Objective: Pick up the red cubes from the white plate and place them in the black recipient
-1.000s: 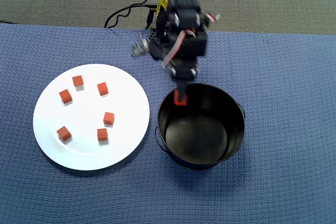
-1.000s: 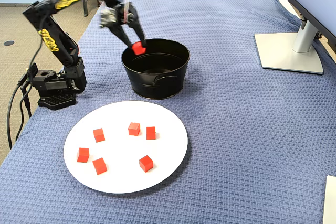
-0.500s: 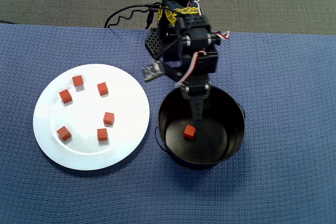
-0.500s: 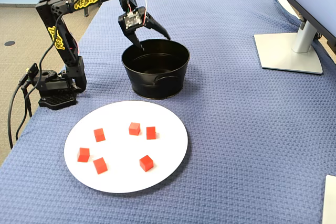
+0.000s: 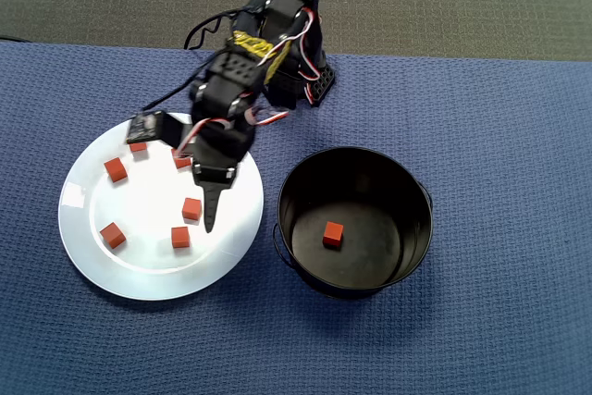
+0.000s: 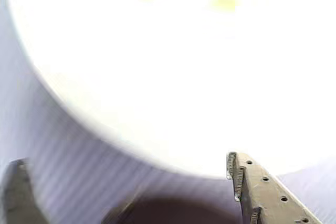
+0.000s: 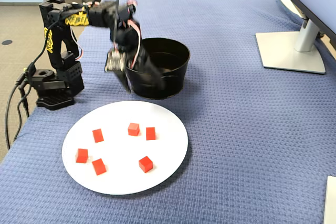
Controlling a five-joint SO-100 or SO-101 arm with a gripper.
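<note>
One small matte red cube [image 5: 333, 234] lies in the deep glossy black pot [image 5: 414, 193]; six remain on the round white plate [image 5: 83, 247], where the empty gripper [image 5: 211, 222], jaws apart, must next descend on the cube at its ten o'clock [image 5: 191, 208].

A blue textured cloth [image 7: 236, 129] covers the tabletop. On it sit a white plate [image 7: 168, 153], a black pot [image 7: 176, 80], the arm's base [image 7: 55, 93], and a monitor stand [image 7: 291, 51] near the far right edge.
</note>
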